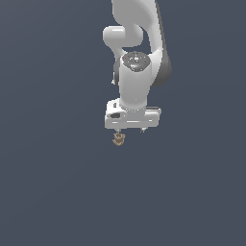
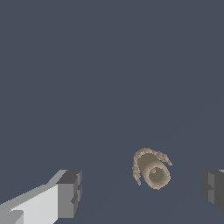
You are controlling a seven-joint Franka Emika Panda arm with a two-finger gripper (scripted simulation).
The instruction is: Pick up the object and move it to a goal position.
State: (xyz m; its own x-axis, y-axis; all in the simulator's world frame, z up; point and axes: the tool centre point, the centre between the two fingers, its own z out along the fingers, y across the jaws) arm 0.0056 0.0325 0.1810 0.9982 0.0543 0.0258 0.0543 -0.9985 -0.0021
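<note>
one tan knobbly object (image 2: 151, 169), one white gripper (image 1: 130, 129), two fingers (image 2: 69, 194)

The tan, knobbly object (image 2: 152, 169) is seen between the two grey fingertips (image 2: 70, 194) of the end effector (image 2: 142, 190), nearer to one fingertip and touched by neither. A wide gap is left between the fingertips. A plain dark blue-grey ground is shown behind.
</note>
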